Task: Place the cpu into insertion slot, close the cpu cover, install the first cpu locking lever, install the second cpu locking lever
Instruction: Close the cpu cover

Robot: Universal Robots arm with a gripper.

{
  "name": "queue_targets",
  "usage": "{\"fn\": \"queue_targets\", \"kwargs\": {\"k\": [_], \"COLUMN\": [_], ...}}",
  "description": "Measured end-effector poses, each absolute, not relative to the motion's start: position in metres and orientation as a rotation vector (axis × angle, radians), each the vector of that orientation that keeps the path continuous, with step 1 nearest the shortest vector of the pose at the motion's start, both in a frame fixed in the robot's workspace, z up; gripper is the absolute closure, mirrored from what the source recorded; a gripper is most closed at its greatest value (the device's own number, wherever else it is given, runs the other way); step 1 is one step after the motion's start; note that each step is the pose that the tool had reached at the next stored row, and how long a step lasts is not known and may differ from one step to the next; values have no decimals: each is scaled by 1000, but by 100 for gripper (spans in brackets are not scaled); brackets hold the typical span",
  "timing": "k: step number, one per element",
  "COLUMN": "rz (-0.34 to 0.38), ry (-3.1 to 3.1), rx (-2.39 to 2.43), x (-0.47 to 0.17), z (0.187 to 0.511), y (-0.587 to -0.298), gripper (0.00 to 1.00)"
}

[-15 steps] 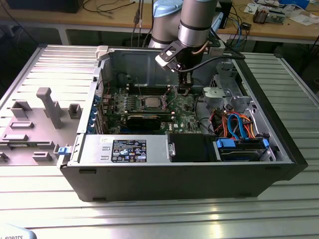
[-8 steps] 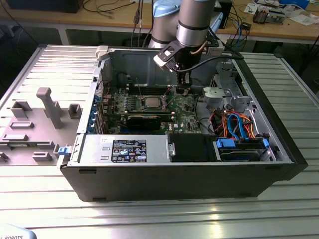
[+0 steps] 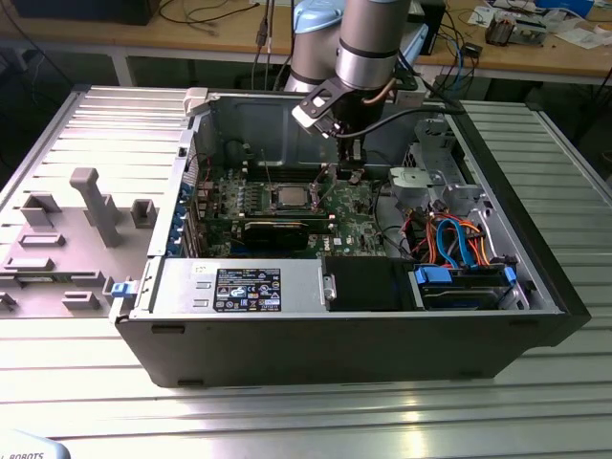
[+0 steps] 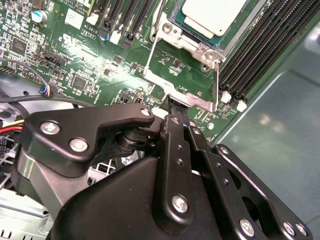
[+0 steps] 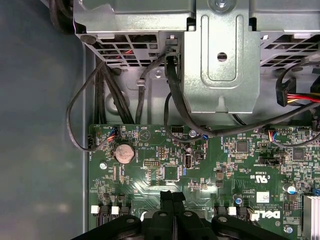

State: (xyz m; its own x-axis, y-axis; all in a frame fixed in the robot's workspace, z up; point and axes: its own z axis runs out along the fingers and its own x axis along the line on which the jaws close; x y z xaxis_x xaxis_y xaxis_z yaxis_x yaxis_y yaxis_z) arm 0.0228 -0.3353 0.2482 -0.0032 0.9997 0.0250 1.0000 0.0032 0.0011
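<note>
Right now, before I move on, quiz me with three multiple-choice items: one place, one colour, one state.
1. Where is the cpu? A in the insertion slot; B in the jaws; C outside the case.
2. What colour is the circuit board? A blue; B green; C red.
3. The cpu cover is: A shut over the cpu; B open, off the cpu; C bent in half.
Answers: 1 A, its silver top lies bare in the slot. 2 B, green in both wrist views. 3 B, the frame stands off the slot, the gripper at its edge, jaws together.
</note>
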Motion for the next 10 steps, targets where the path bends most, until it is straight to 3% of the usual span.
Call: {"fn": "queue_targets", "kwargs": {"k": [10], "rz": [-29], "ry": [-2213], "rx": [-2206], "x": [19], "z": [248], "y": [-335], "gripper": [89]}}
